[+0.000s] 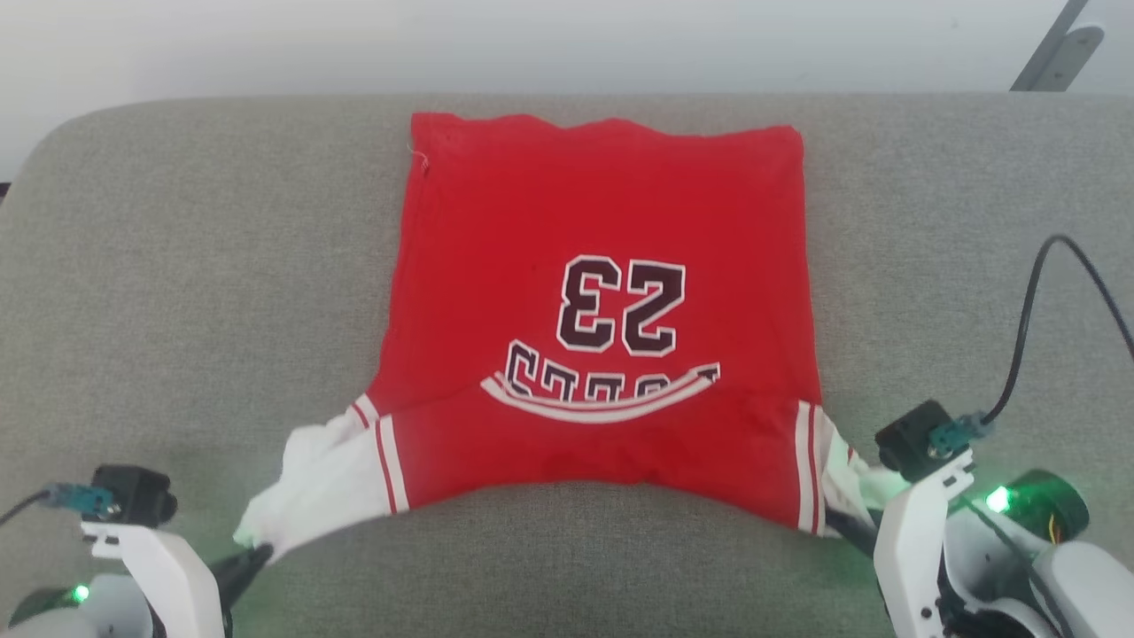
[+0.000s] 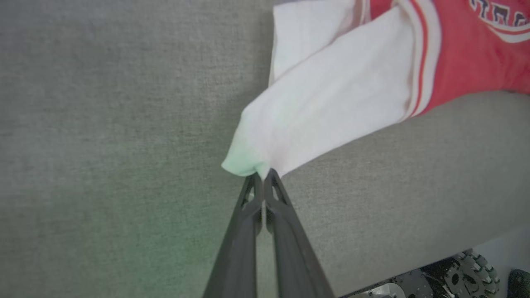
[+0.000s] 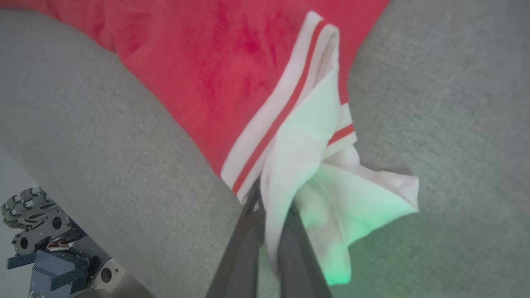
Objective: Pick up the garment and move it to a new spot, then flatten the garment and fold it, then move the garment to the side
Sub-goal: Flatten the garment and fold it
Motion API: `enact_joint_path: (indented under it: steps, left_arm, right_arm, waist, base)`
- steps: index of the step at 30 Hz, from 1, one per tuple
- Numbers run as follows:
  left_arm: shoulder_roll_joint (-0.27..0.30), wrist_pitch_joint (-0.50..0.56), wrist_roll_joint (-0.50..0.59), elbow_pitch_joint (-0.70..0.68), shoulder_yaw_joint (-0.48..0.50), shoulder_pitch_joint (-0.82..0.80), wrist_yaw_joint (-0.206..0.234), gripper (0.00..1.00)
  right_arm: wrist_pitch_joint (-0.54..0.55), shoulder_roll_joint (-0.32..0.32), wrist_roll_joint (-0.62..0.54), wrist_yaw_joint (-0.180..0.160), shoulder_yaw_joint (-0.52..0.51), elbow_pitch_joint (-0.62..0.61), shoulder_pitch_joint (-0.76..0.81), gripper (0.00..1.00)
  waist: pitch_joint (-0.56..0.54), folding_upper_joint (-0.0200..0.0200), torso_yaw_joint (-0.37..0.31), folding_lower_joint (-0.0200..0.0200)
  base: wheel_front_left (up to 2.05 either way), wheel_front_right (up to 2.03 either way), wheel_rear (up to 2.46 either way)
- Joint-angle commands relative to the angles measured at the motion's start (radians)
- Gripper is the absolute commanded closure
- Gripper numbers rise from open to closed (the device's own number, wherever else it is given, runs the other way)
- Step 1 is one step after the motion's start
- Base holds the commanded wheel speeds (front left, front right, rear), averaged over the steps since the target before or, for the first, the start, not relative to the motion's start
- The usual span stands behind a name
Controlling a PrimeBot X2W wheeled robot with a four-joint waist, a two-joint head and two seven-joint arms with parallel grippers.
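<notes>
While 1 garment (image 1: 602, 266) lies spread | left gripper (image 2: 263, 177) clamps 1 sleeve (image 2: 331, 103) | right gripper (image 3: 271, 203) clamps 1 sleeve (image 3: 306, 157)

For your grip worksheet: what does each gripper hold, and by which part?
Both hold the garment: the left gripper pinches one white sleeve's tip, the right gripper clamps the other white sleeve.

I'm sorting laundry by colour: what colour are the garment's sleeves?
White sleeves, red-and-white striped trim where they join the red garment; clearest in the left wrist view.
</notes>
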Motion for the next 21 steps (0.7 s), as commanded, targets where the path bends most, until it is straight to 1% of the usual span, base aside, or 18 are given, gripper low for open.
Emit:
enact_joint_path:
  steps: [1,5,10,11,12,13,14,15,21]
  left_arm:
    - [-0.003,0.012,-0.014,-0.005,-0.004,0.026,0.008,1.00]
    - [-0.006,0.045,-0.036,-0.021,-0.007,0.051,0.020,1.00]
    - [-0.008,0.060,-0.043,-0.040,-0.008,0.062,0.030,1.00]
    - [-0.010,0.060,-0.044,-0.043,-0.008,0.064,0.030,1.00]
    - [-0.010,0.058,-0.042,-0.046,-0.008,0.064,0.033,1.00]
    - [-0.012,0.052,-0.042,-0.050,-0.005,0.065,0.032,1.00]
    - [-0.012,0.052,-0.042,-0.050,-0.005,0.065,0.032,1.00]
    - [-0.013,0.050,-0.044,-0.051,-0.003,0.066,0.032,1.00]
    - [-0.021,0.047,-0.029,-0.063,-0.002,0.055,0.037,1.00]
  right_arm:
    - [0.024,0.004,0.009,-0.001,-0.004,-0.013,0.029,1.00]
    - [0.067,-0.003,0.026,-0.001,-0.009,-0.039,0.060,1.00]
    - [0.086,-0.009,0.018,-0.001,-0.023,-0.055,0.079,1.00]
    - [0.092,-0.009,0.016,-0.001,-0.026,-0.058,0.081,0.85]
    - [0.090,-0.001,0.017,-0.001,-0.035,-0.062,0.080,0.64]
    - [0.092,0.005,0.016,-0.001,-0.046,-0.066,0.080,0.15]
    - [0.092,0.005,0.016,-0.001,-0.046,-0.066,0.080,0.15]
    - [0.102,0.008,0.012,-0.001,-0.054,-0.069,0.081,0.00]
    - [0.148,0.047,-0.019,-0.001,-0.146,-0.155,0.060,0.00]
  waist:
    - [-0.007,0.0000,-0.003,0.0000]
    - [-0.014,0.0000,-0.003,0.0000]
    - [-0.017,0.0000,0.000,0.0000]
    - [-0.017,0.0000,0.001,0.0000]
    - [-0.017,0.0000,0.002,0.0000]
    - [-0.017,0.0000,0.004,0.0000]
    - [-0.017,0.0000,0.004,0.0000]
    - [-0.016,0.0000,0.005,0.0000]
    - [-0.004,0.0000,0.016,0.0000]
  base:
    - [0.00,0.00,0.00]
    - [0.00,0.00,0.00]
    - [0.00,0.00,0.00]
    - [0.00,0.00,0.00]
    - [0.00,0.00,0.00]
    - [0.00,0.00,0.00]
    - [0.00,0.00,0.00]
    - [0.00,0.00,0.00]
    - [0.00,0.00,0.00]
